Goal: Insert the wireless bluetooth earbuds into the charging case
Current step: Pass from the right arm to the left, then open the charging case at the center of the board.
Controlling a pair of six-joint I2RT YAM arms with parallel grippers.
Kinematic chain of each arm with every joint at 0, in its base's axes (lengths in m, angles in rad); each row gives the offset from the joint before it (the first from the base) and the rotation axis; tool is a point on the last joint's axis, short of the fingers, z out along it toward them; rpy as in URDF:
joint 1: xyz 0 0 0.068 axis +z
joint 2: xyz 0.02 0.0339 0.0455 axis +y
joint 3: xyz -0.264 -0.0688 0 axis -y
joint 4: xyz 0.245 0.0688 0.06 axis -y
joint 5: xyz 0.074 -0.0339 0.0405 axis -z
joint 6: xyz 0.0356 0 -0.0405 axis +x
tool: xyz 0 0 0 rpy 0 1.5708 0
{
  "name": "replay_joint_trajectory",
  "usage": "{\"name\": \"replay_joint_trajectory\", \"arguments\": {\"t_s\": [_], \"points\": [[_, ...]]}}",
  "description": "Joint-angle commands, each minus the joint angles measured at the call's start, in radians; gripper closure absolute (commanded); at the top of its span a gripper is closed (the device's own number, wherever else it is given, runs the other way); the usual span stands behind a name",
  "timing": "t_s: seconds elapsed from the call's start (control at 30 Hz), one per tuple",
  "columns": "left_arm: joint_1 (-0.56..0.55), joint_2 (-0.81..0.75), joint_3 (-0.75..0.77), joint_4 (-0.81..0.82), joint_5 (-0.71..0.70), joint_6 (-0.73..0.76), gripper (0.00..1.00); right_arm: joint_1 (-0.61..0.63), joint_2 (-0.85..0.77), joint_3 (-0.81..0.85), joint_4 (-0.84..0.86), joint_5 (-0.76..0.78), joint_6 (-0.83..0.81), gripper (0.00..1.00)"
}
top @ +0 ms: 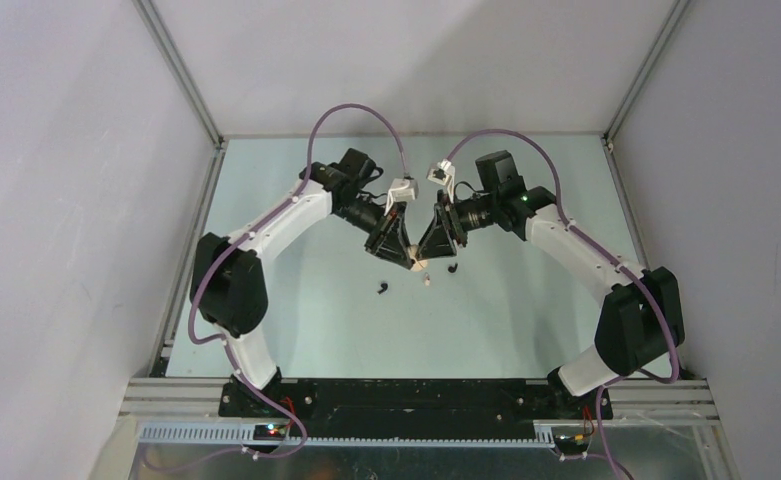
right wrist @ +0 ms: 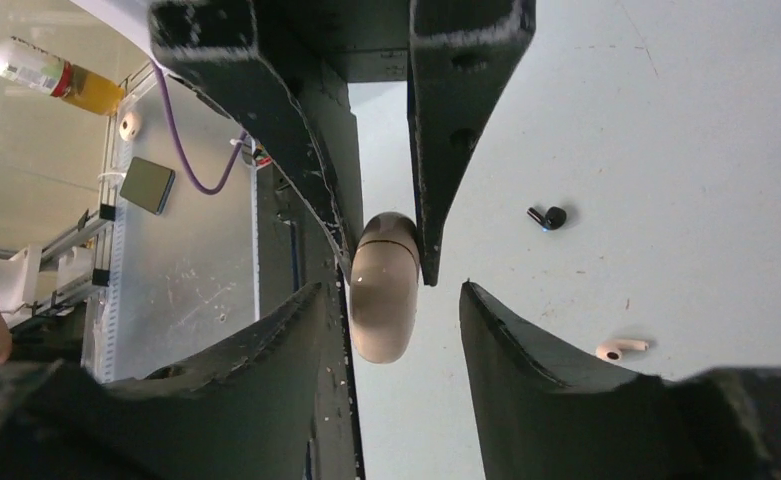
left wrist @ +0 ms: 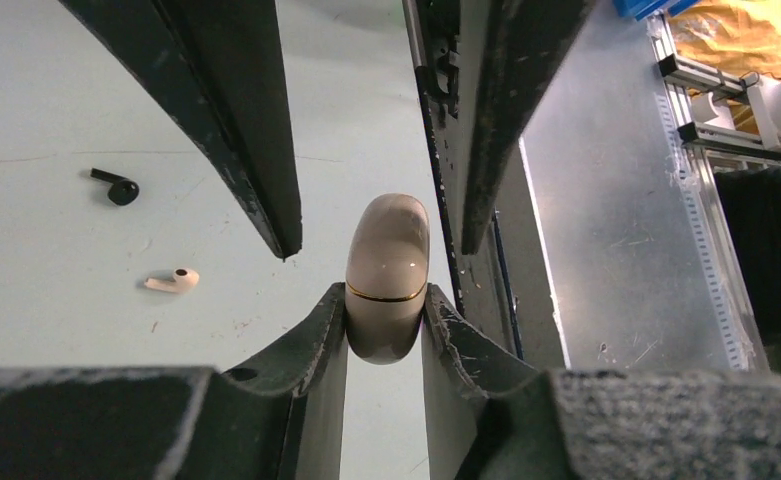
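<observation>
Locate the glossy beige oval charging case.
Centre of the top view: the glossy beige oval charging case is pinched by the left gripper, between the open jaws of the right gripper; a cream-white earbud and a black earbud lie nearby.

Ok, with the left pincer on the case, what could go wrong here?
The left pincer pinches only one rounded end of the glossy charging case, with the right pincer open, so it may slip or swivel. A black earbud and a white earbud lie loose nearby; a drop could scatter them.
</observation>
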Motion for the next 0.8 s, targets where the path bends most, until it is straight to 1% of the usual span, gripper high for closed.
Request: {"name": "replay_joint_trajectory", "arguments": {"t_s": [0.0, 0.03, 0.1, 0.47, 0.77], "points": [[-0.022, -0.032, -0.031, 0.060, -0.001, -0.053, 1.00, 0.009, -0.048, 0.009, 0.008, 0.033, -0.044, 0.41], [-0.023, -0.032, -0.033, 0.064, -0.004, -0.054, 1.00, 0.013, -0.048, 0.007, 0.009, 0.040, -0.047, 0.39], [-0.027, -0.033, -0.034, 0.062, -0.005, -0.050, 1.00, 0.019, -0.045, 0.002, 0.017, 0.063, -0.046, 0.38], [-0.032, -0.049, -0.036, 0.043, -0.011, -0.027, 1.00, 0.022, -0.062, -0.018, -0.020, 0.120, -0.116, 0.37], [-0.032, -0.065, -0.043, 0.024, -0.017, 0.007, 1.00, -0.035, -0.099, -0.023, -0.018, 0.165, -0.134, 0.37]]}}
